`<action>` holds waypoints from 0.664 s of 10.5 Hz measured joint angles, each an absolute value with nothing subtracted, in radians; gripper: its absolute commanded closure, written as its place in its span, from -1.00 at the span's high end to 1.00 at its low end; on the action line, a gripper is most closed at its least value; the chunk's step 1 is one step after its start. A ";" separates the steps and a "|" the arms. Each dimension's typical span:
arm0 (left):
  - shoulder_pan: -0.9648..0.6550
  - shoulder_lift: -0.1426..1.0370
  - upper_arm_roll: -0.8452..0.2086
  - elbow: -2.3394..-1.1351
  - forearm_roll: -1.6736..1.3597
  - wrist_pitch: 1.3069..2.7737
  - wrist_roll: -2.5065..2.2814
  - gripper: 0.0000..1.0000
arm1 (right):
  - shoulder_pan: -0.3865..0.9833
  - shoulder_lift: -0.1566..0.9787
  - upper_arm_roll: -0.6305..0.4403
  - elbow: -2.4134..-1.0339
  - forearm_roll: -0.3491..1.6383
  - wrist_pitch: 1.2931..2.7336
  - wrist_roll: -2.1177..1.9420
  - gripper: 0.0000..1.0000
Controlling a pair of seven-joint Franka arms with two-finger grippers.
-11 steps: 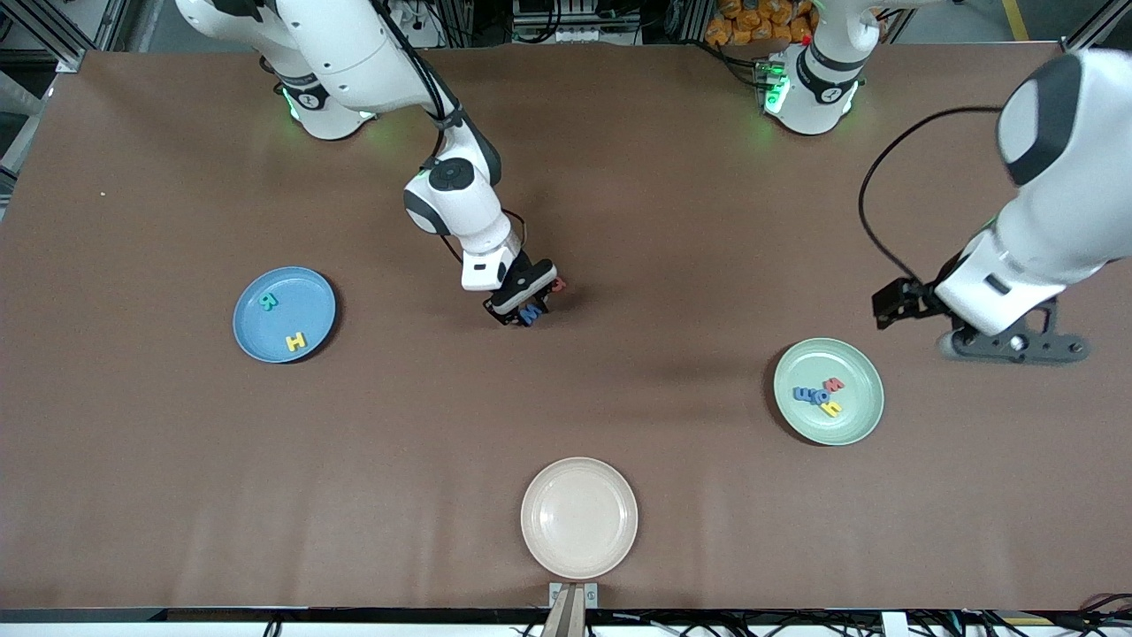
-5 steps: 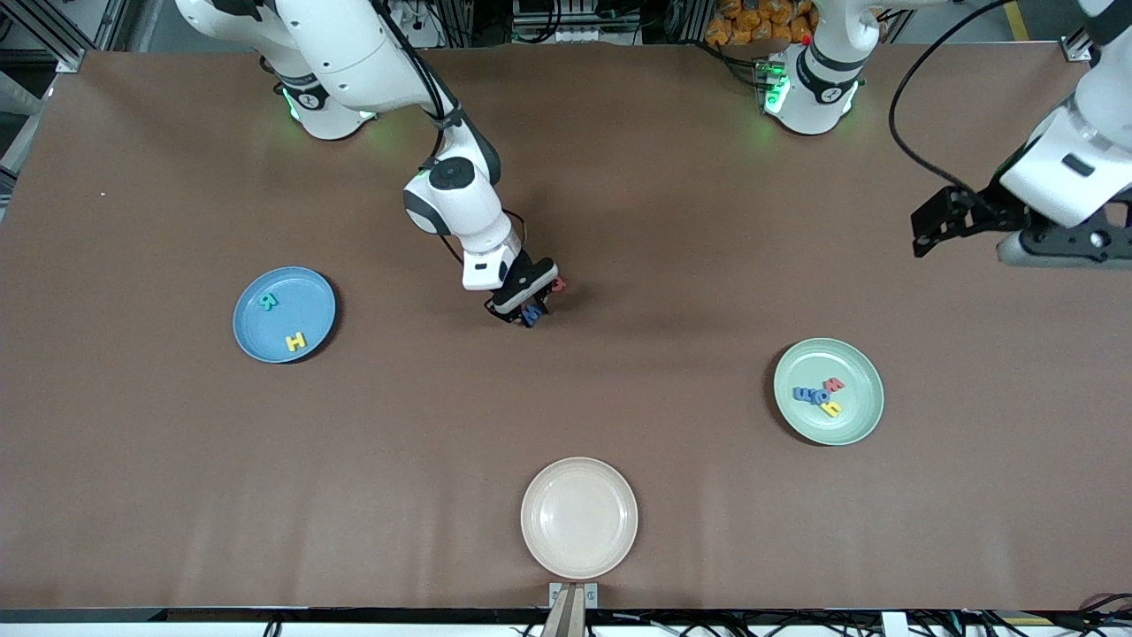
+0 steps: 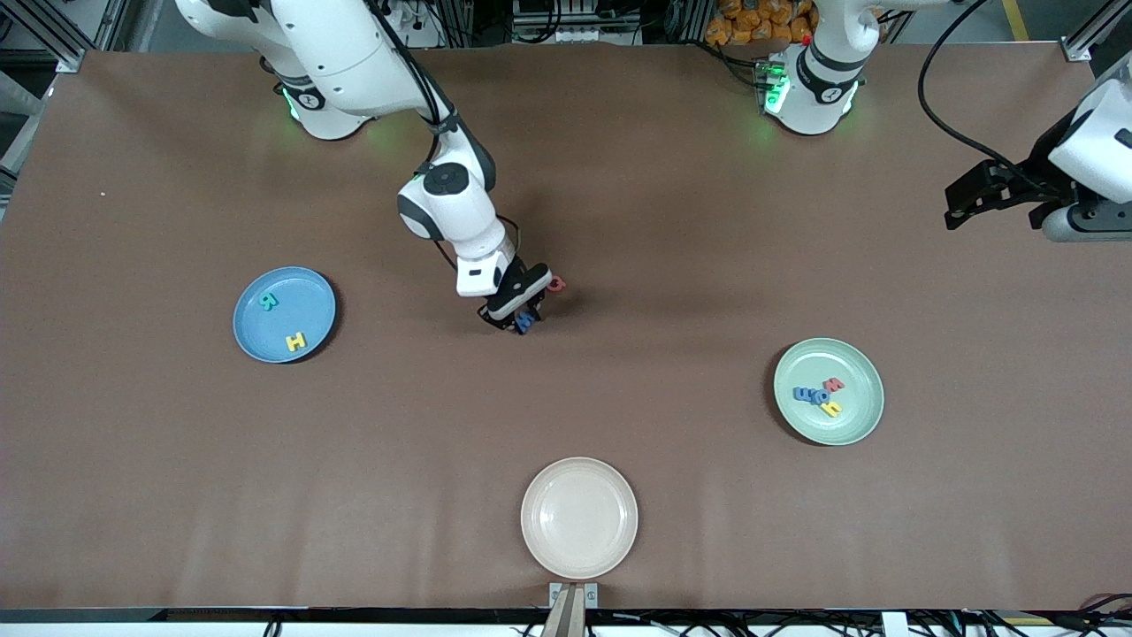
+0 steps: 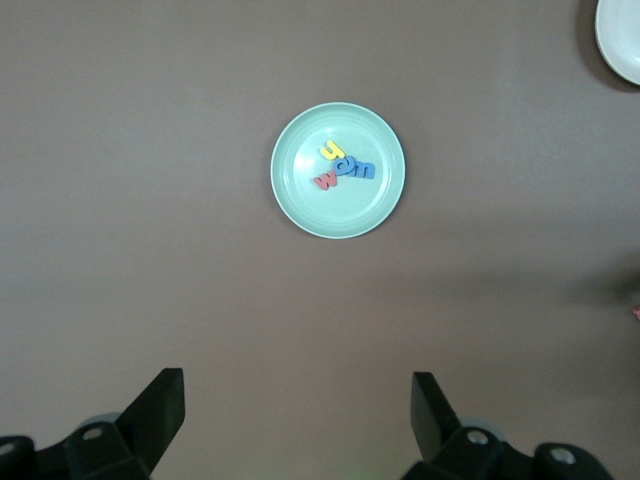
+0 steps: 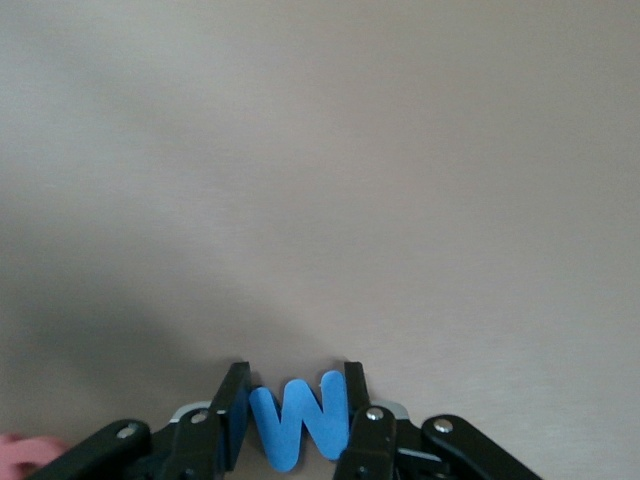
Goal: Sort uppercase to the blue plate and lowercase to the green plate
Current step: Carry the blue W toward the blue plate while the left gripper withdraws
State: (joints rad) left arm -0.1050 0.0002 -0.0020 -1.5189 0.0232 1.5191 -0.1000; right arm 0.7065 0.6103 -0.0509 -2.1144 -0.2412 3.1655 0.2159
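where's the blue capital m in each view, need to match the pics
Front view: the blue foam capital M sits pinched in the right hand, mid-table.
Right wrist view: the same letter fills the gap between the fingers.
Left wrist view: not in it.
Shared landmark: the red foam letter G beside the hand, a pink corner in the right wrist view.

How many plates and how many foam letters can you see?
Plates: 3, blue plate, green plate, cream plate.
Letters: 8, with 2 on blue, 4 on green, blue M in the right gripper, red G on the table.
Total: 11.
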 measured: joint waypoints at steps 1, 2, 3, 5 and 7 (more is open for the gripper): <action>-0.070 -0.001 -0.039 -1.515 0.023 1.519 -0.100 1.00 | 0.684 0.610 -0.057 -2.112 -0.242 3.159 0.180 -0.25; -0.027 -0.002 -0.088 -1.515 0.023 1.519 -0.100 1.00 | 0.649 0.605 -0.059 -2.105 -0.242 3.132 0.130 -0.25; -0.016 -0.002 -0.103 -1.516 0.023 1.519 -0.100 1.00 | 0.619 0.598 -0.060 -2.100 -0.243 3.099 0.083 -0.25; -0.014 -0.002 -0.104 -1.516 0.023 1.519 -0.100 1.00 | 0.543 0.556 -0.062 -2.095 -0.244 3.003 -0.040 -0.29; -0.013 -0.002 -0.105 -1.516 0.023 1.519 -0.100 1.00 | 0.456 0.503 -0.063 -2.101 -0.244 2.910 -0.143 -0.29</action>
